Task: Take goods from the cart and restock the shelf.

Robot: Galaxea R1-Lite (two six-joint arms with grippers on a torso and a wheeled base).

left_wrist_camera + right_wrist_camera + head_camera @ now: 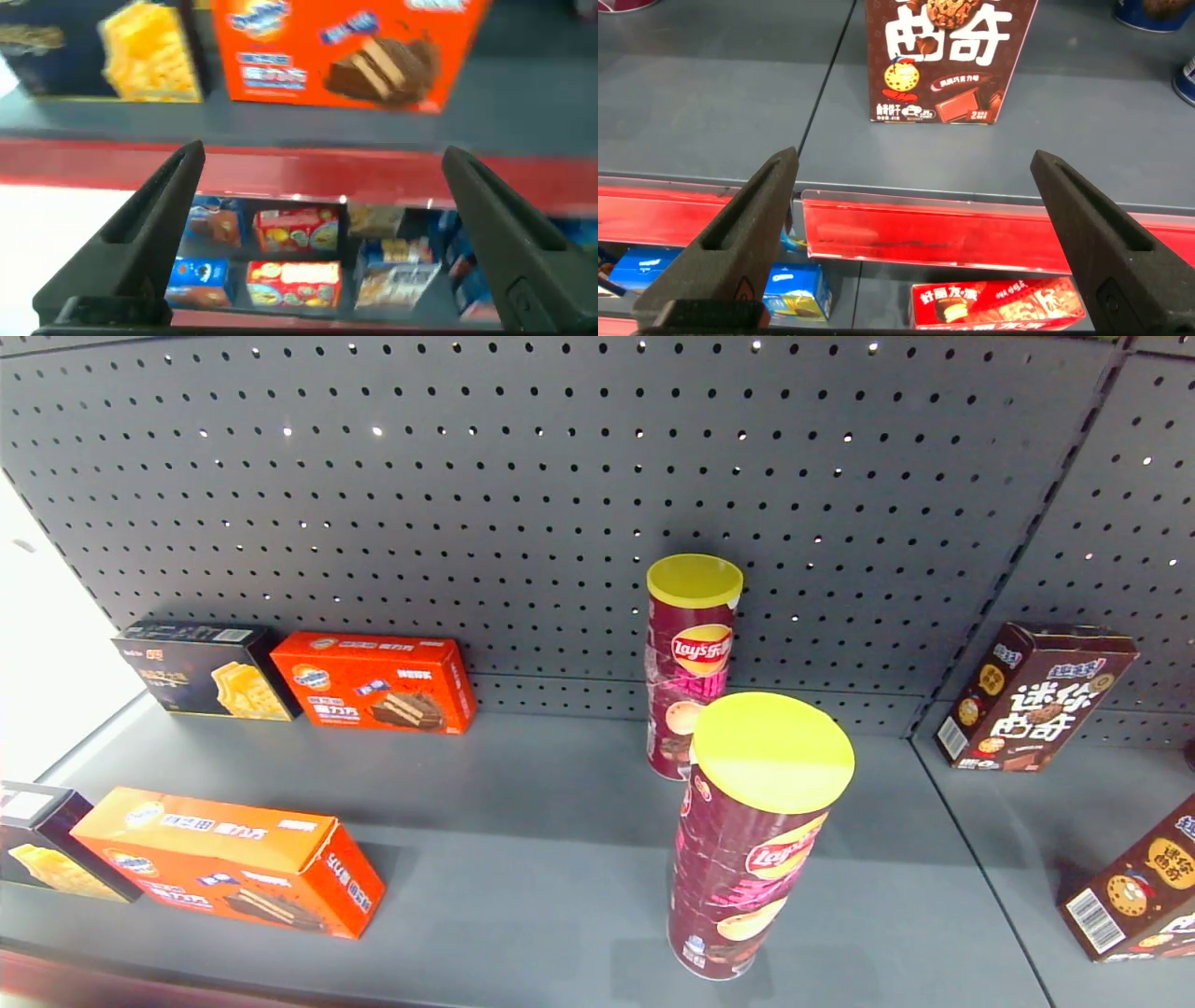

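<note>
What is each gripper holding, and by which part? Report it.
Nothing is held. The left gripper is open and empty before the red shelf edge, and the right gripper likewise.

The front chip can [756, 840] bears a round red-and-yellow logo with white script on its side, and the rear chip can [691, 663] behind it bears the same logo. Left of the front chip can, the rear orange box [378, 681] and the near orange box [233, 859] carry white and blue lettering. Right of it, the rear brown box [1036, 695] and the near brown box [1134, 887] show large white characters, each with a barcode.
</note>
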